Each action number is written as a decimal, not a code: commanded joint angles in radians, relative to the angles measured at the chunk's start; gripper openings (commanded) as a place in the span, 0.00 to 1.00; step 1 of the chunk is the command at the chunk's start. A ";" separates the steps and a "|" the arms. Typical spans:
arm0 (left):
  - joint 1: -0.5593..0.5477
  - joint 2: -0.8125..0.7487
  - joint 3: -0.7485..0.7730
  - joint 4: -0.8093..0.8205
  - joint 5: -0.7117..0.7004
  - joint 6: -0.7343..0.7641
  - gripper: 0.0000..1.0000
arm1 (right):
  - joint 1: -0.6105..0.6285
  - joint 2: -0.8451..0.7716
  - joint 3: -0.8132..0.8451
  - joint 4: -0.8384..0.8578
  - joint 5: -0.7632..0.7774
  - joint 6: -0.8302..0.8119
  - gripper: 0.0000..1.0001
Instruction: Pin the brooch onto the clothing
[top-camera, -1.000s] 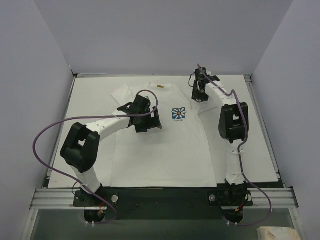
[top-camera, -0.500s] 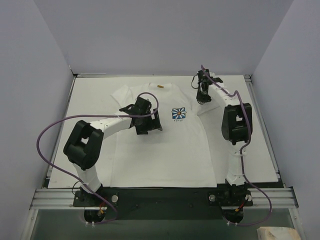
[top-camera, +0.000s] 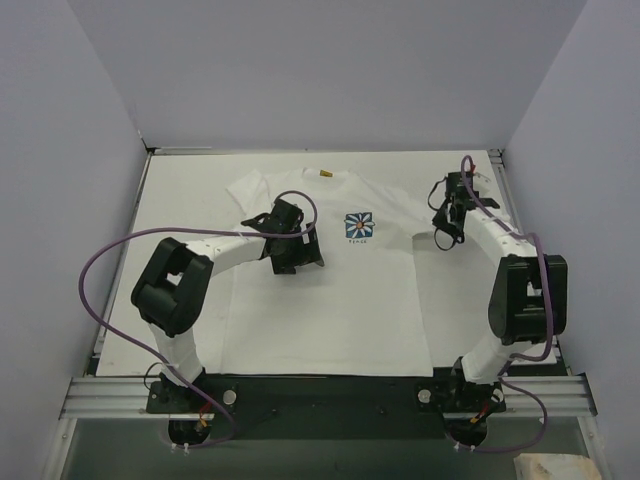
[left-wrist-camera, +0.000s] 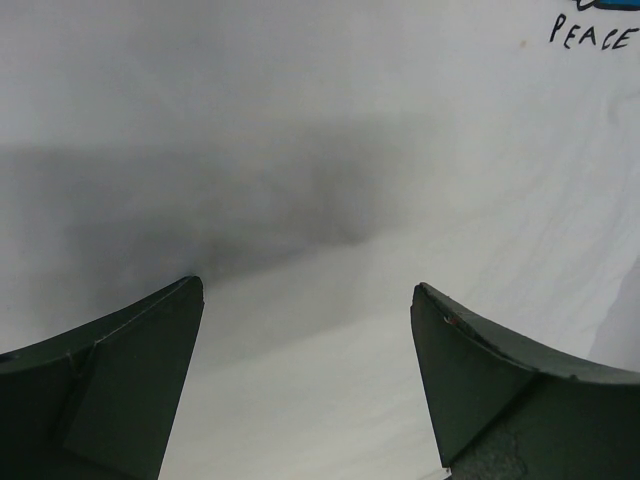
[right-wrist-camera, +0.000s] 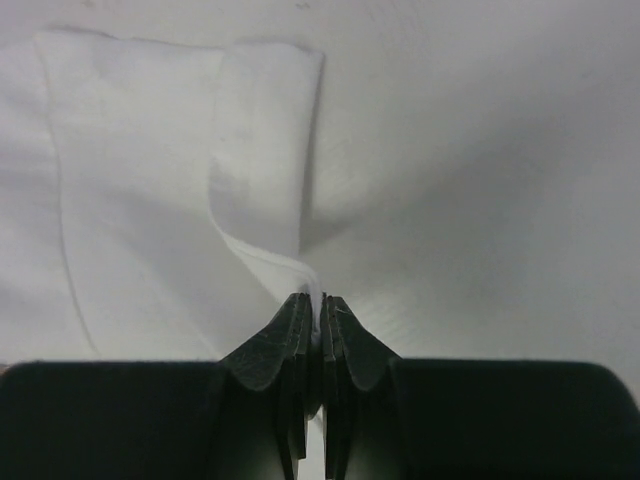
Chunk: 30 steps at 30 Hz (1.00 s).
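Brooch lies up by the shirt's collar. Left gripper, jaws apart, hovers over the chest beside the print. Right gripper is clamped on the sleeve.

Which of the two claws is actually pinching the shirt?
The right gripper: its jaws are shut on a sleeve fold of the white T-shirt. The left gripper hangs over the shirt's chest with its jaws wide apart, gripping nothing.

Top cam looks down on the whole table; both wrist cams sit close over the same shirt.
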 joint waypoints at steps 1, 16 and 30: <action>0.006 0.007 -0.004 0.050 0.015 -0.005 0.94 | -0.027 -0.038 -0.142 0.023 0.011 0.080 0.05; 0.009 -0.043 0.009 0.042 -0.009 0.026 0.95 | -0.029 -0.186 -0.205 0.133 -0.060 0.014 0.68; 0.163 0.001 0.243 0.010 0.009 0.158 0.76 | 0.007 0.346 0.305 -0.025 -0.207 -0.056 0.00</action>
